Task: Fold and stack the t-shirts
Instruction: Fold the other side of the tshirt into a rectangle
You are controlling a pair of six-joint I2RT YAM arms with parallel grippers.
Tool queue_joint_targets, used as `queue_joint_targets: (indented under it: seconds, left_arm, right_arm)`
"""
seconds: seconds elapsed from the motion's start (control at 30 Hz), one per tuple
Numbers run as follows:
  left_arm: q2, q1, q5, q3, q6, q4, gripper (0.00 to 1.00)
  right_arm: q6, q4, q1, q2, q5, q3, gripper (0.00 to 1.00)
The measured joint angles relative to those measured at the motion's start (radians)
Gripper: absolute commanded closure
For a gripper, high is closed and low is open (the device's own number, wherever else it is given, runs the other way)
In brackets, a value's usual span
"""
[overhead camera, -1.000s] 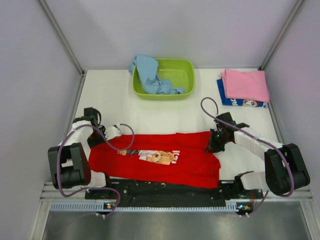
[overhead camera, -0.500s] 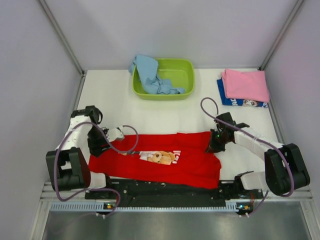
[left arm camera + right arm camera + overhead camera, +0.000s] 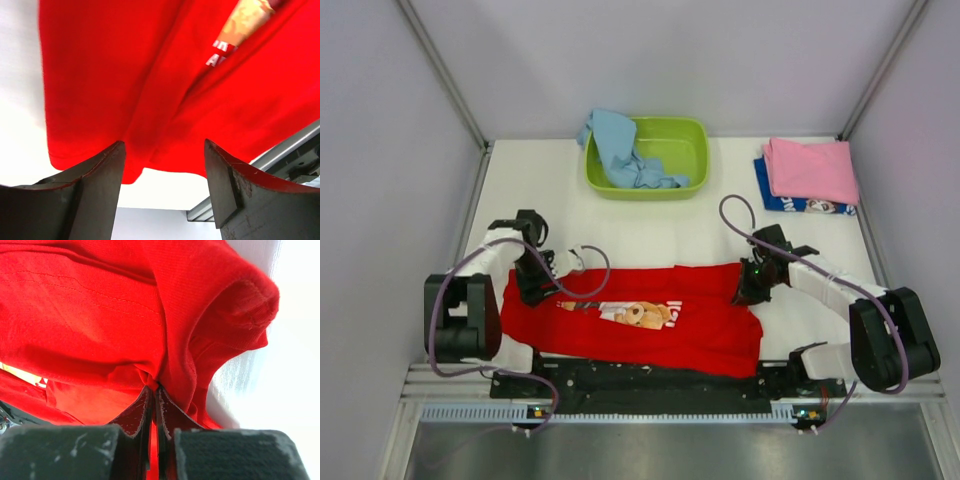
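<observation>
Item, nearest my bases and well in front of the lime green basin [image 3: 692, 135]: red t-shirt [image 3: 650, 325], lying as a wide band on the table [image 3: 650, 230], bear print up, by the look of it already folded once lengthwise. My left gripper [image 3: 164, 144] hangs just over the shirt's left end, front-left of the basin, with its jaws well apart and nothing between them. My right gripper [image 3: 152, 388] sits at the shirt's far right corner, front-right of the basin, jaws pressed together on a pinch of red cloth. Step in hand, as I judge it: take a fresh hold on the left end for the next fold. To do it well I should come down on the far left corner, catch all layers in one bite, then lift level with my right side so the edge stays straight. In the basin, draped over its left rim: light blue t-shirt [image 3: 615, 145], crumpled, not yet folded. Right of the basin: pink t-shirt [image 3: 812, 168], folded, lying on the dark blue t-shirt [image 3: 775, 197]. Changes from a second ago: my left jaws were nearly closed at the shirt's left corner — they have since let go and spread, and the arm has swung in over the cloth. The right grip, basin and stack are unmoved.
</observation>
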Motion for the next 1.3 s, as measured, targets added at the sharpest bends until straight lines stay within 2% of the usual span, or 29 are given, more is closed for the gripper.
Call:
queue_joint_targets:
  seconds: [0.2, 0.37, 0.73, 0.87, 1.07, 1.3]
  left_arm:
    - [0.153, 0.004, 0.035, 0.101, -0.048, -0.004, 0.35]
    - [0.215, 0.006, 0.060, 0.121, -0.048, -0.121, 0.38]
    - [0.098, 0.033, 0.058, 0.100, -0.042, -0.270, 0.37]
    - [0.057, 0.033, 0.024, 0.052, -0.051, -0.234, 0.35]
    - [-0.016, 0.026, 0.008, -0.001, -0.073, -0.045, 0.30]
    - [-0.029, 0.023, 0.019, -0.030, -0.069, 0.025, 0.37]
  right_arm:
    - [-0.012, 0.003, -0.003, -0.001, -0.001, 0.000, 1.00]
    - [-0.020, 0.004, -0.014, -0.010, -0.008, 0.000, 1.00]
    - [-0.043, 0.026, -0.034, -0.011, -0.028, 0.000, 1.00]
    - [-0.043, 0.027, -0.042, -0.013, -0.034, 0.000, 1.00]
    - [-0.044, 0.035, -0.043, -0.013, -0.040, 0.000, 1.00]
    - [-0.044, 0.047, -0.044, -0.023, -0.043, -0.008, 1.00]
